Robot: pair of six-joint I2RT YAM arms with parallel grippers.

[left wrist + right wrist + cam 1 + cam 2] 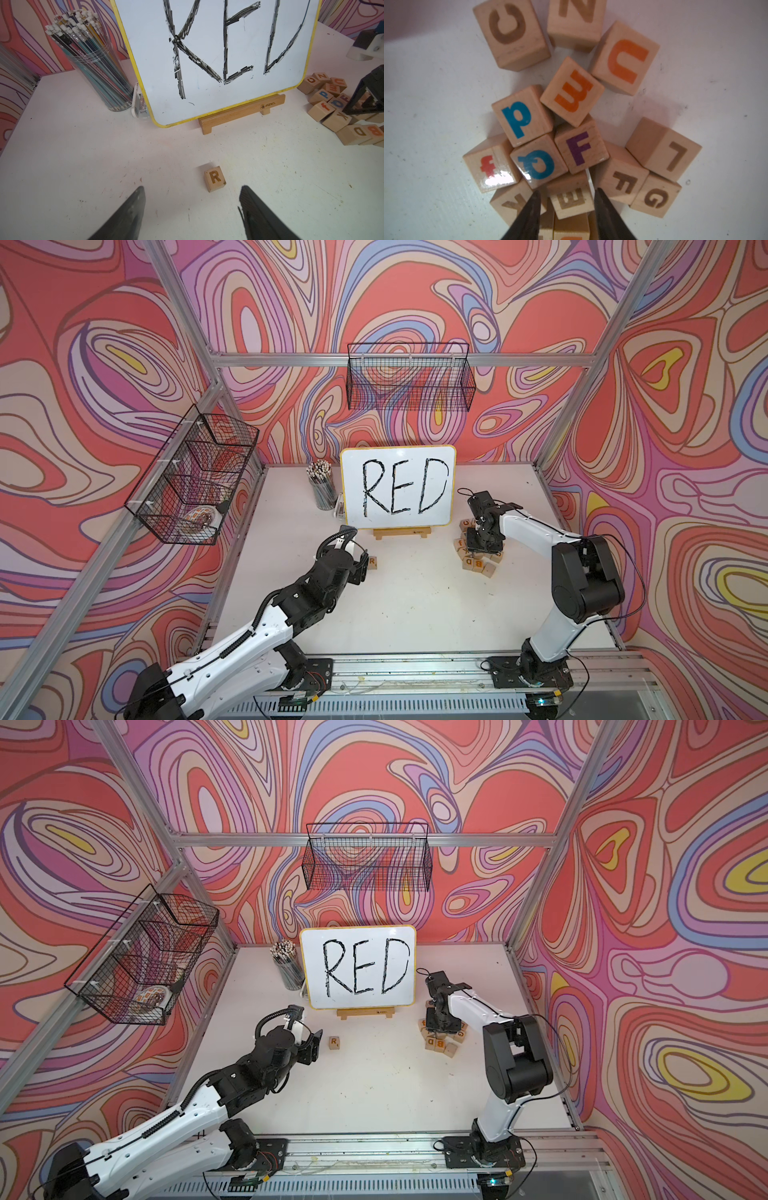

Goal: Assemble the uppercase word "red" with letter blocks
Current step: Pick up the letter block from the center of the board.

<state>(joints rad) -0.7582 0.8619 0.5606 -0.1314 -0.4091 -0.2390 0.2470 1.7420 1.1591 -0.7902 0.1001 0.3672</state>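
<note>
The R block [215, 178] lies alone on the white table [415, 605], letter up, in front of the whiteboard's stand; it shows in both top views [372, 561] [334, 1042]. My left gripper [192, 189] hovers just short of it, open and empty. The right gripper [568, 192] points down into the block pile, its fingers either side of the tilted E block [572, 200], with a narrow gap on one side. The D block [358, 131] lies at the pile's near edge, beside a B.
A yellow-rimmed whiteboard [397, 489] reading RED stands on a wooden stand at the back. A clear cup of pencils [323, 489] stands to its left. The pile [478, 547] holds several other letter cubes. Wire baskets hang on the left wall [195, 477] and back wall [409, 377].
</note>
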